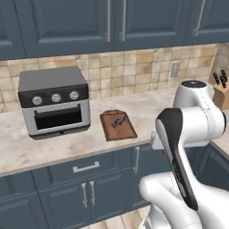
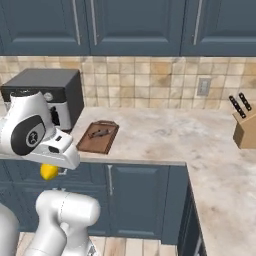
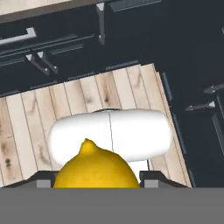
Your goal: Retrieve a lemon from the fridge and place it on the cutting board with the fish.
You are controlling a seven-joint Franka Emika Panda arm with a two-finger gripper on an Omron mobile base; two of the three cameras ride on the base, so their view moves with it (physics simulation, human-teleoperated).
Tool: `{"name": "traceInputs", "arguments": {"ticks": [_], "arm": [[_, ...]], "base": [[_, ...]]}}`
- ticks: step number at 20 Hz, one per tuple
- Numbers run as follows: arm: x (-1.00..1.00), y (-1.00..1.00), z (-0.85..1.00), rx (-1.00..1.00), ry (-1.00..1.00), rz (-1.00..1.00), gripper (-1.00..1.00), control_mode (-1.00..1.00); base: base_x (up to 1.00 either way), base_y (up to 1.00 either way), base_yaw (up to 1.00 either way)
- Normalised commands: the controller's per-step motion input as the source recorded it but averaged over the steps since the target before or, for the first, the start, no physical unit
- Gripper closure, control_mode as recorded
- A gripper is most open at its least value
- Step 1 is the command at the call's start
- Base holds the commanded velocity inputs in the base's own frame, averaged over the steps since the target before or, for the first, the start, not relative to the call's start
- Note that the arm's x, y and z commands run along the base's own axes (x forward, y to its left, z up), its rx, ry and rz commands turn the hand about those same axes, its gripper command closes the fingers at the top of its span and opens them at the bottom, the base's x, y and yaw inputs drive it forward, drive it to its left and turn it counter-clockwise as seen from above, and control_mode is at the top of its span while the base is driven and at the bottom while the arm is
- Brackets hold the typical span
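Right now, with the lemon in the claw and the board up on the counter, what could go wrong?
1. The lemon sits between the claw tips above counter height, over wooden floor; a slip would drop it there.
2. Carried too low, the lemon could catch the counter edge.
3. The fish already lies on the small cutting board; the round lemon might nudge it or roll off.

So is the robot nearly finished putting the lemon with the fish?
About halfway, it looks like. The lemon is already picked up: it sits gripped between the jaws, held out in front of the counter, higher than its edge. What's left is carrying it over the counter and setting it on the cutting board, where the fish lies alone.
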Motion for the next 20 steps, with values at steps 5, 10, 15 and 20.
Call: {"name": "traceInputs", "arguments": {"ticks": [5, 10, 15, 20], "arm": [[0.0, 0.0, 0.0, 0.0, 0.0, 0.0, 1.0, 1.0], [0.0, 0.0, 0.0, 0.0, 0.0, 0.0, 1.0, 1.0], [0.0, 0.0, 0.0, 0.0, 0.0, 0.0, 1.0, 1.0], [0.0, 0.0, 0.0, 0.0, 0.0, 0.0, 1.0, 1.0]], "base": [[0.92, -0.37, 0.0], [0.23, 0.0, 0.0], [0.05, 0.0, 0.0], [0.07, 0.01, 0.0]]}}
